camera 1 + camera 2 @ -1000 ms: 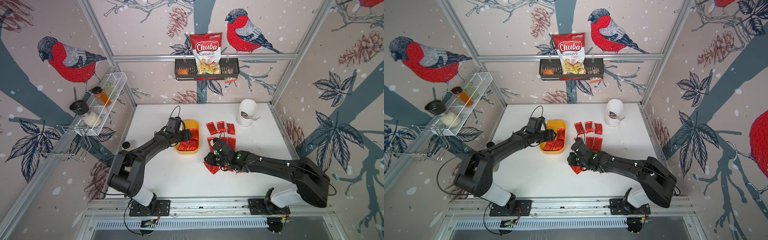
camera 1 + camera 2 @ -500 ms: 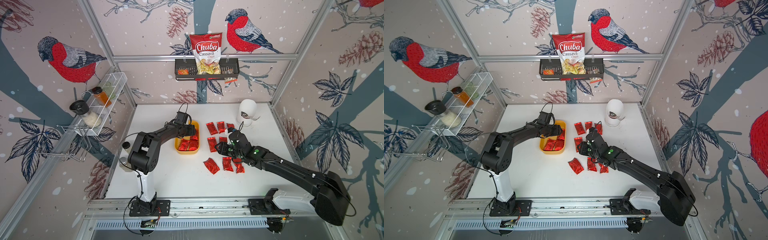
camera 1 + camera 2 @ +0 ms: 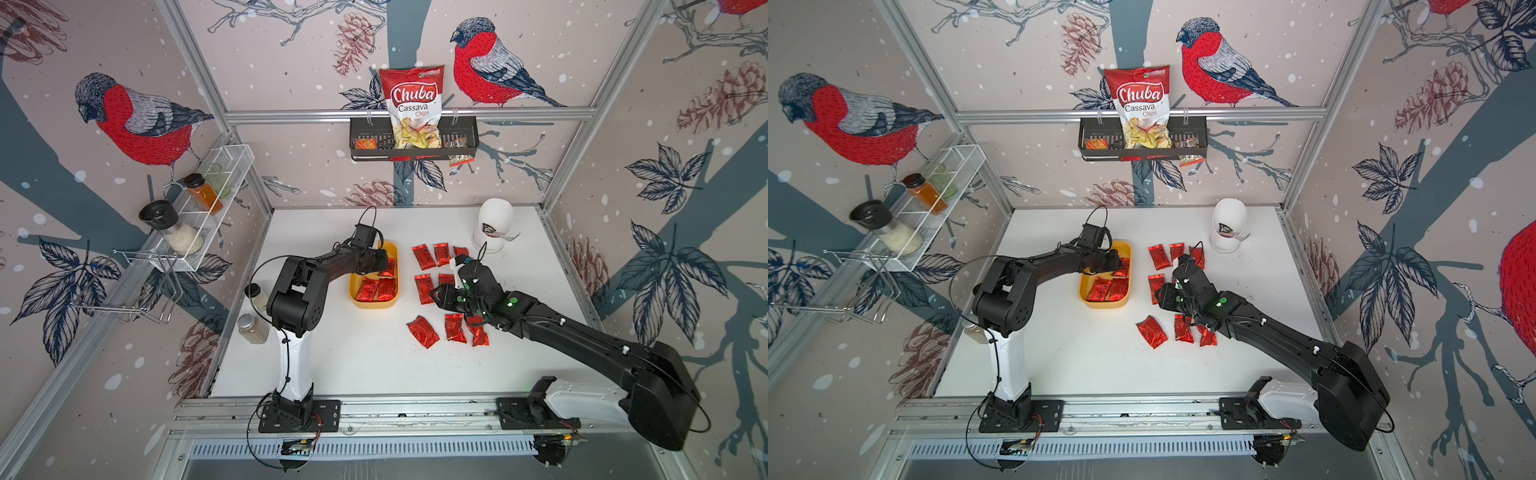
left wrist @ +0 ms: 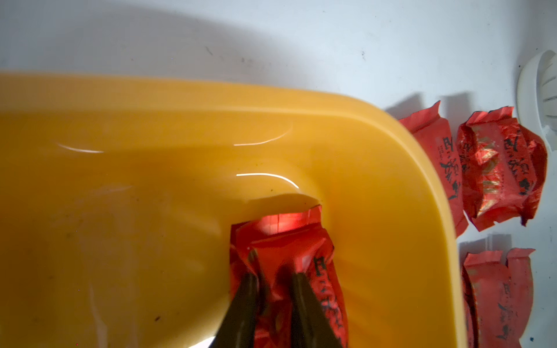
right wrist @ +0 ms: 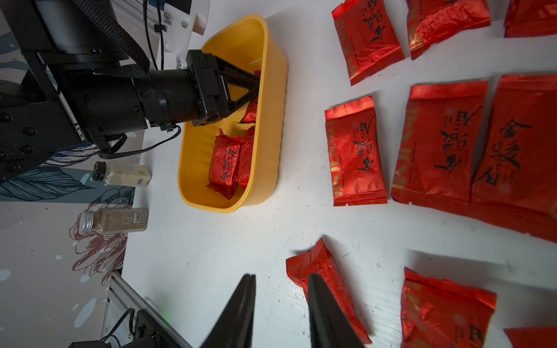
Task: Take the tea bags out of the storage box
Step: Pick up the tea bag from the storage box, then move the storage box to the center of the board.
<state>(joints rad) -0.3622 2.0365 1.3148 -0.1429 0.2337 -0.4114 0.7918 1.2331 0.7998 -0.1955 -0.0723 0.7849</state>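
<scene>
Storage box (image 5: 269, 144) is smooth, glossy yellow plastic; tea bags (image 5: 355, 153) inside and beside it are crinkled, shiny red foil; tabletop (image 5: 211, 256) beneath it is matt white, lightly scuffed.

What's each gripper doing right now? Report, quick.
Left gripper: shut on a tea bag inside the storage box.
Right gripper: open, holding nothing.

Mid-frame, a shallow yellow box (image 3: 374, 305) holds three shiny red tea bags (image 3: 368, 289), one pinched by the left claw (image 4: 272, 268); more lie flat in rows on the desk (image 3: 353, 353) at its right.
</scene>
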